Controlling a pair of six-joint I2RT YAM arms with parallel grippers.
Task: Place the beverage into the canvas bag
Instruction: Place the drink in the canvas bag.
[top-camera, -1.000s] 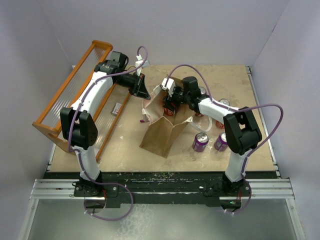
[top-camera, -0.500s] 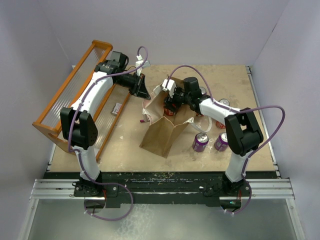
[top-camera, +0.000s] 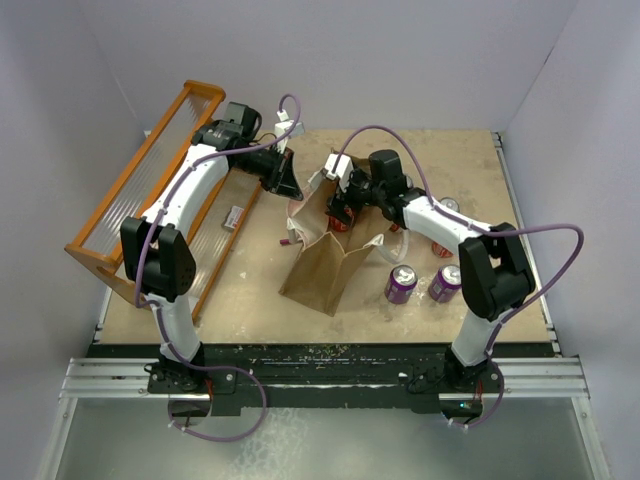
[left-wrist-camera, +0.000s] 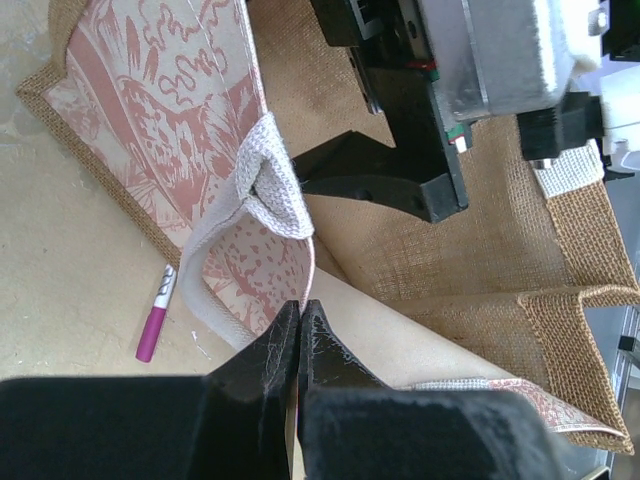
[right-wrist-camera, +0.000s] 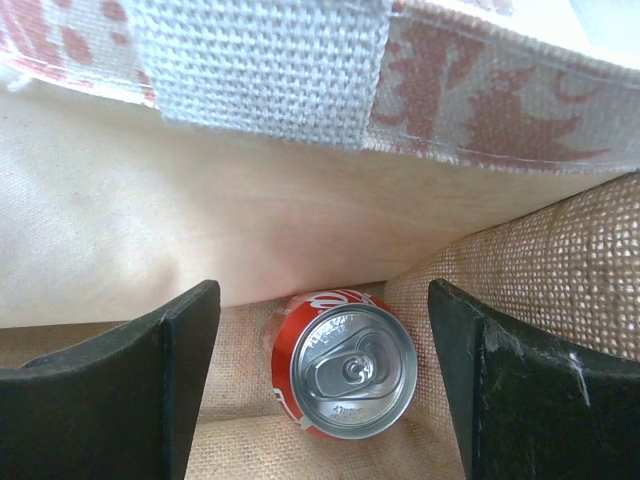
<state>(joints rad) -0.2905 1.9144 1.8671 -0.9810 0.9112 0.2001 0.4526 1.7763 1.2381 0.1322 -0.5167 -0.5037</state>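
**A:** Where is the drink at this moment?

**B:** The red can (right-wrist-camera: 345, 365) stands upright on the floor of the canvas bag (top-camera: 320, 272). It is directly beneath the right gripper (right-wrist-camera: 322, 325), between its two fingers, with a free gap on each side.

**A:** So the right gripper does not hold it?

**B:** No. Its jaws are spread wide and touch neither the can nor the bag wall. I judge this to be the moment of letting go: the can is delivered and the gripper is empty.

**A:** And the other arm?

**B:** The left gripper (left-wrist-camera: 300, 318) is clenched. Its fingertips meet on the pale lining at the edge of the bag, just below the white handle (left-wrist-camera: 272, 185). I think it pinches the wall to keep the mouth open, although the exact fold between the tips is difficult to see.

**A:** What does the next move ask for?

**B:** In my opinion, the right gripper should rise straight out of the mouth with its jaws apart. In this way it would not tip the can or catch the white strap (right-wrist-camera: 260, 70) that lies close beside it at the rim. The left gripper should hold the edge until the right one is out. Two purple cans (top-camera: 401, 283) stand on the table (top-camera: 250, 290), outside the bag and back toward the right arm's base. Whether they also belong to the task, I cannot say.
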